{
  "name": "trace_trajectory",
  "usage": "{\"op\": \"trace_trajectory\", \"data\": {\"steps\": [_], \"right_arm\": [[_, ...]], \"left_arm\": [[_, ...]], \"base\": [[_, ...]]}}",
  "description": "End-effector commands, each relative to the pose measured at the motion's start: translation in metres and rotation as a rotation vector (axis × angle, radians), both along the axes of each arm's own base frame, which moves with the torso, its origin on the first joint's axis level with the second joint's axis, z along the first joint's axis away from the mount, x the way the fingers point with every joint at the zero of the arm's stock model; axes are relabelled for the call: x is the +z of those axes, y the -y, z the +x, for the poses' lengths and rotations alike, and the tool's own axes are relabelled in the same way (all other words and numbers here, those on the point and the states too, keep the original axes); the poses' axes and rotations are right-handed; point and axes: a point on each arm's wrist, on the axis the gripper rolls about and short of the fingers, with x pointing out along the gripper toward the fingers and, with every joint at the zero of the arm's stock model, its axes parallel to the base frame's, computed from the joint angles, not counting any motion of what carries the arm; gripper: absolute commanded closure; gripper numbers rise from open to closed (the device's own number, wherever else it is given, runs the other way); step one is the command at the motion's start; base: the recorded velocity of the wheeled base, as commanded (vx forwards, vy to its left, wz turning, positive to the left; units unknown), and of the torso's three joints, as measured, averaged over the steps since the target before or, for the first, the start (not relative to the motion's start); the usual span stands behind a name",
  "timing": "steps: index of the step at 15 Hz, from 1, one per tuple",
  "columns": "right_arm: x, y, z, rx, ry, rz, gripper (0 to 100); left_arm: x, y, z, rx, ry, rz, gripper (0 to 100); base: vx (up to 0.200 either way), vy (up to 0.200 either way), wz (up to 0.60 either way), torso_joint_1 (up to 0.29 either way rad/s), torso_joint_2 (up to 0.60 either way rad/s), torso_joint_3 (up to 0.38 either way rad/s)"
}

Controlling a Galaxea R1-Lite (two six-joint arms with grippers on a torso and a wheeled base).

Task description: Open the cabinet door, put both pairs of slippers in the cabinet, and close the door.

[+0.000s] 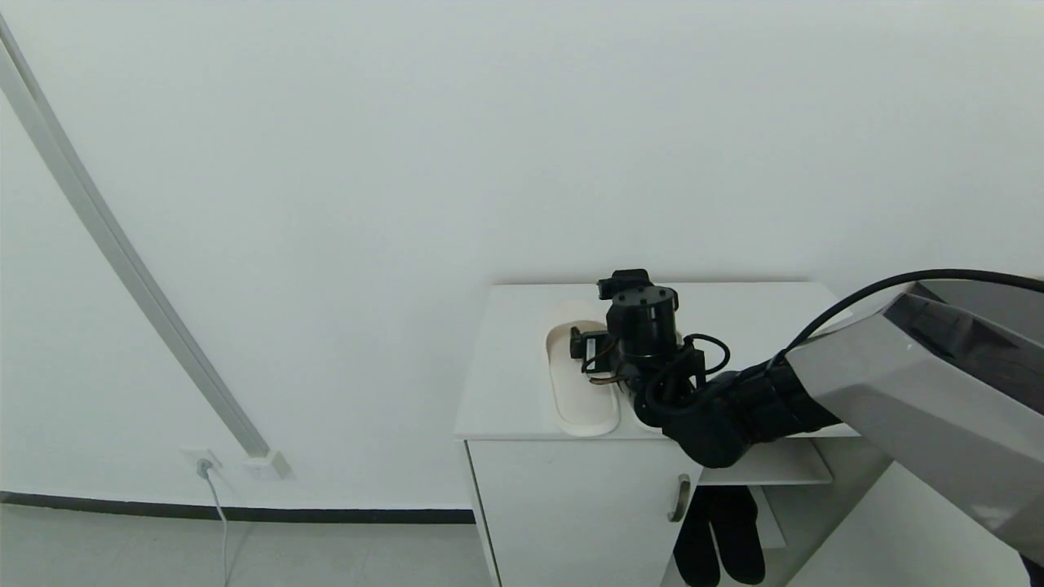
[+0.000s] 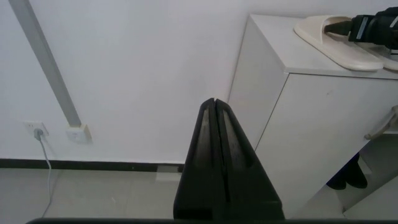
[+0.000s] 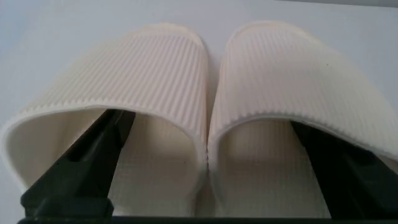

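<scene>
A pair of cream slippers (image 1: 583,391) (image 2: 339,37) lies side by side on top of the white cabinet (image 1: 506,359). My right gripper (image 1: 608,350) (image 3: 210,121) is over them, open, with one finger pushed under the strap of each slipper (image 3: 149,74). The arm hides the right-hand slipper in the head view. A black pair of slippers (image 1: 718,538) (image 2: 348,177) stands in the cabinet's open right side. The left door (image 1: 571,514) with its handle (image 1: 679,497) faces front. My left gripper (image 2: 214,102) is shut and holds nothing, to the left of the cabinet.
The cabinet stands against a white wall. A slanted grey conduit (image 1: 122,253) runs down to a wall box, beside an outlet with a cable (image 1: 214,489). Bare floor lies left of the cabinet. A shelf (image 1: 767,465) shows inside the open part.
</scene>
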Motion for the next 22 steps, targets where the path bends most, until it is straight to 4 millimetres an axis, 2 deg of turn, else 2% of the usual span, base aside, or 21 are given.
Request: {"op": "trace_trajectory", "data": {"steps": [1,10,12,15,17,20,22], "right_arm": [[-0.003,-0.002,0.004,-0.002,0.001,0.000,100],[0.002,-0.001,0.003,-0.001,0.012,-0.008,100],[0.018,0.001,-0.004,0.008,0.034,0.001,100],[0.052,0.020,-0.034,0.098,0.059,0.004,100],[0.065,0.038,-0.062,0.191,0.043,0.009,100],[0.069,0.068,-0.101,0.338,-0.001,0.008,100],[0.068,0.077,-0.112,0.346,-0.015,0.005,100]], "left_arm": [[0.000,0.000,0.000,0.001,-0.001,0.000,100],[0.000,0.000,0.000,0.002,-0.001,0.000,100],[0.000,0.000,0.000,0.002,-0.001,0.000,100],[0.000,0.000,0.000,0.004,-0.001,0.000,100],[0.000,0.000,0.000,0.004,-0.001,0.000,100],[0.000,0.000,0.000,0.004,-0.001,0.000,100],[0.000,0.000,0.000,0.004,-0.001,0.000,100]], "base": [[0.000,0.000,0.00,0.000,0.00,0.000],[0.000,0.000,0.00,0.000,0.00,0.000],[0.000,0.000,0.00,0.000,0.00,0.000],[0.000,0.000,0.00,0.000,0.00,0.000],[0.000,0.000,0.00,0.000,0.00,0.000],[0.000,0.000,0.00,0.000,0.00,0.000],[0.000,0.000,0.00,0.000,0.00,0.000]]}}
